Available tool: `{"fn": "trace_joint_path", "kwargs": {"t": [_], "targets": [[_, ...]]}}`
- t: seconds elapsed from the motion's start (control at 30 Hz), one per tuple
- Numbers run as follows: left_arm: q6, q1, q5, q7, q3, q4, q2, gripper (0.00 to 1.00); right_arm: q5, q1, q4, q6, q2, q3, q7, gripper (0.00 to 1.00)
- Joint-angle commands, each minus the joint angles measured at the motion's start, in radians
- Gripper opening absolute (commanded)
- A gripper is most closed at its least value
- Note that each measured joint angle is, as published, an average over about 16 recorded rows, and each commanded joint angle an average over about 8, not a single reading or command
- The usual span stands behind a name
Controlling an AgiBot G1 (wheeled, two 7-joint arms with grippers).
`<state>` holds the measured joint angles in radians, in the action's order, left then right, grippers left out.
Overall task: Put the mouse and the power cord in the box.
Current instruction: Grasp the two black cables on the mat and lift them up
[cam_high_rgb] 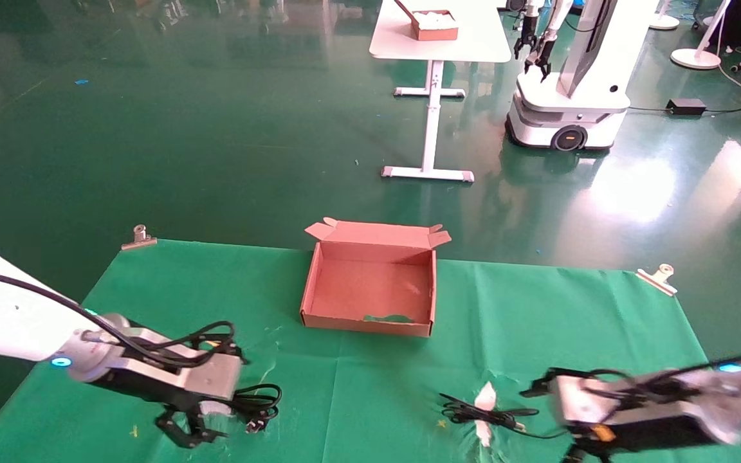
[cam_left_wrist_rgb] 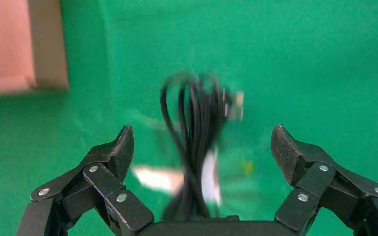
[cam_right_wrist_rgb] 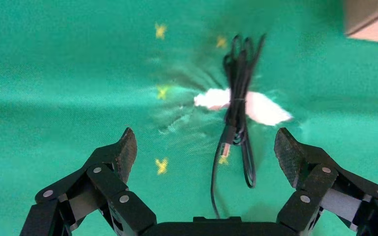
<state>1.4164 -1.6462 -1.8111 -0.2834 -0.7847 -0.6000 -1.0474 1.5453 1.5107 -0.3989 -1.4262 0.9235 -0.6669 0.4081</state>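
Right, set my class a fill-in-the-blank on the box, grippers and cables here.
The box is open and ___ inside.
The left gripper hovers over the power cord, its jaws ___.
The right gripper is above the mouse's thin cable, lying on the ___ cloth.
Missing: empty, open, green.

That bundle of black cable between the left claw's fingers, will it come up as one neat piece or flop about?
Probably floppy. The power cord is wound in loose loops on the green cloth, so strands may sag or spread when lifted. Its plug sits at one end and might dangle. The left gripper is open astride the bundle's narrow middle, a sensible place to gather most loops.
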Motion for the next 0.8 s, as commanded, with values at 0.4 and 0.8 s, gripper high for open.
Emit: {"fn": "trace_joint_path", "kwargs": {"t": [0.4, 0.8], "targets": [[-0.148, -0.042, -0.040, -0.163, -0.012, 0.345, -0.085, 1.00, 0.102, 0.101, 0.298, 0.130, 0.164, -0.057, 0.222, 1.00], [-0.231, -0.063, -0.064, -0.185, -0.024, 0.490, -0.143, 0.65, 0.086, 0.108, 0.372, 0.153, 0.174, -0.046, 0.296, 0.25]]}}
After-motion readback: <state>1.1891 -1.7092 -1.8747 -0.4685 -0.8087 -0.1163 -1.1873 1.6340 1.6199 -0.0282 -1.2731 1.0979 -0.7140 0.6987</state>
